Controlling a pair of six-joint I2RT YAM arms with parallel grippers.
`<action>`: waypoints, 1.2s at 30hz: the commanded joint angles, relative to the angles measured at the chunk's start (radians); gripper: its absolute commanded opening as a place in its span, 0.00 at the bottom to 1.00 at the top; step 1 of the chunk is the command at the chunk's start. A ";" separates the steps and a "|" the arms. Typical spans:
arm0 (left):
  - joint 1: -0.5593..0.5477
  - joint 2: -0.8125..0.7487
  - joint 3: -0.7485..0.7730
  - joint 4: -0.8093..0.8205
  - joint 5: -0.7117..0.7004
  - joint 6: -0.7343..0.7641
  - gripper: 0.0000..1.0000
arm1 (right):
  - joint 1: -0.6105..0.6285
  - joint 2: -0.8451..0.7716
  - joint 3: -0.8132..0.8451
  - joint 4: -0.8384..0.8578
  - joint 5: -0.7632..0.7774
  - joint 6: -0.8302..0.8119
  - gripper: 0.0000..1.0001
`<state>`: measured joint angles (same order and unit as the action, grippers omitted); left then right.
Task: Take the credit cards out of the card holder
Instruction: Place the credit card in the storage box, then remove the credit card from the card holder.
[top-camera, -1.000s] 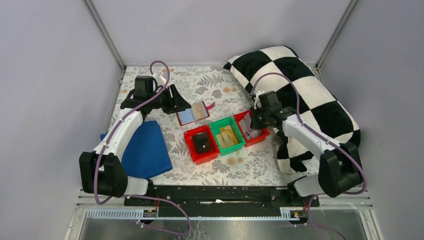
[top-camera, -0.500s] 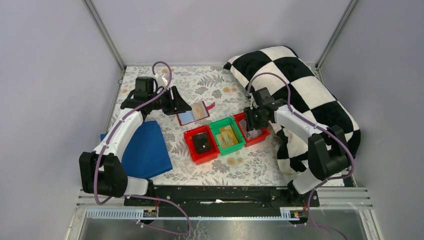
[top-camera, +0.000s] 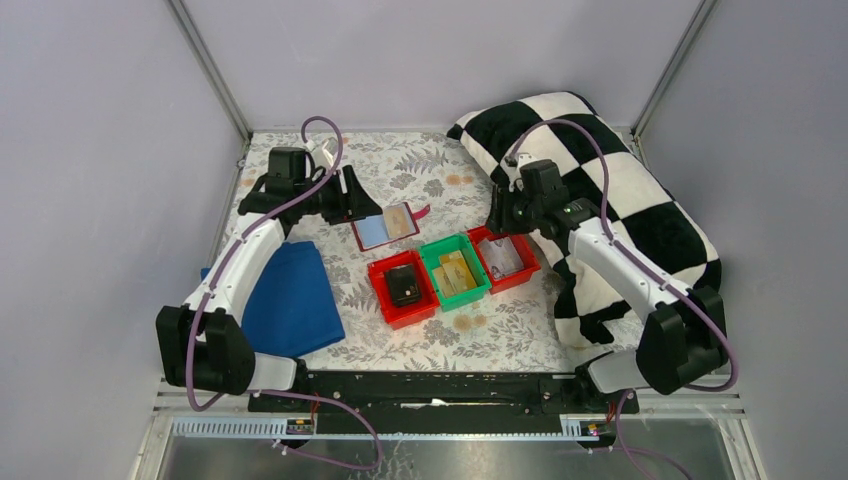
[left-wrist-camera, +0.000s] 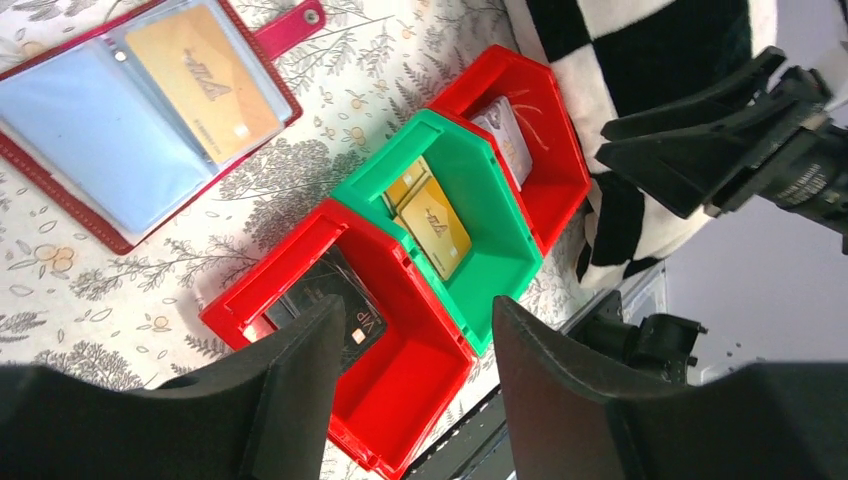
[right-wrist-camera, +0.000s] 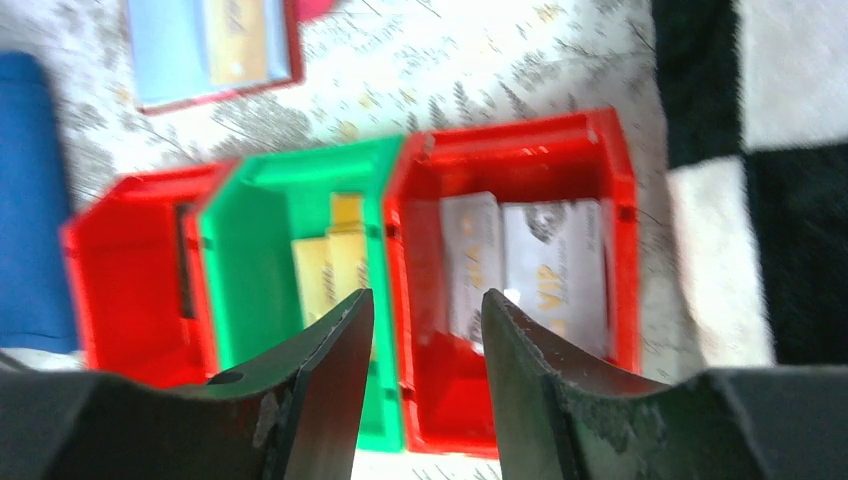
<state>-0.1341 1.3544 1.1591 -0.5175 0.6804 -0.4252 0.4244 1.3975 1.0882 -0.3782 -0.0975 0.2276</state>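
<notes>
The card holder (top-camera: 387, 228) lies open on the flowered table, dark red with a pale blue lining (left-wrist-camera: 90, 135). A gold card (left-wrist-camera: 205, 80) sits in its right pocket. Two whitish credit cards (right-wrist-camera: 530, 262) lie in the right red bin (top-camera: 518, 272). My left gripper (top-camera: 358, 203) hovers just left of the holder, open and holding nothing (left-wrist-camera: 418, 330). My right gripper (top-camera: 498, 216) hangs above the far edge of the right red bin, open and holding nothing (right-wrist-camera: 425, 310).
A green bin (top-camera: 470, 283) with gold cards (left-wrist-camera: 430, 215) stands between the right red bin and a left red bin (top-camera: 385, 300) holding a black card (left-wrist-camera: 330, 300). A blue cloth (top-camera: 290, 298) lies at the front left. A black-and-white checked pillow (top-camera: 610, 185) fills the right side.
My right gripper has opened, left a whitish card in the right red bin and risen back from it. My left gripper has opened a little wider.
</notes>
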 joint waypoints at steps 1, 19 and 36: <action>-0.019 -0.021 0.018 0.036 -0.123 0.000 0.63 | 0.001 0.061 0.065 0.181 -0.104 0.189 0.51; -0.059 0.374 0.077 0.151 -0.327 -0.184 0.87 | 0.111 0.704 0.538 0.307 -0.350 0.440 0.49; -0.005 0.489 0.069 0.192 -0.274 -0.190 0.82 | 0.149 0.931 0.725 0.255 -0.388 0.414 0.48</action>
<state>-0.1680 1.8423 1.1969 -0.3645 0.3813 -0.6113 0.5556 2.2826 1.7275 -0.1085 -0.4500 0.6456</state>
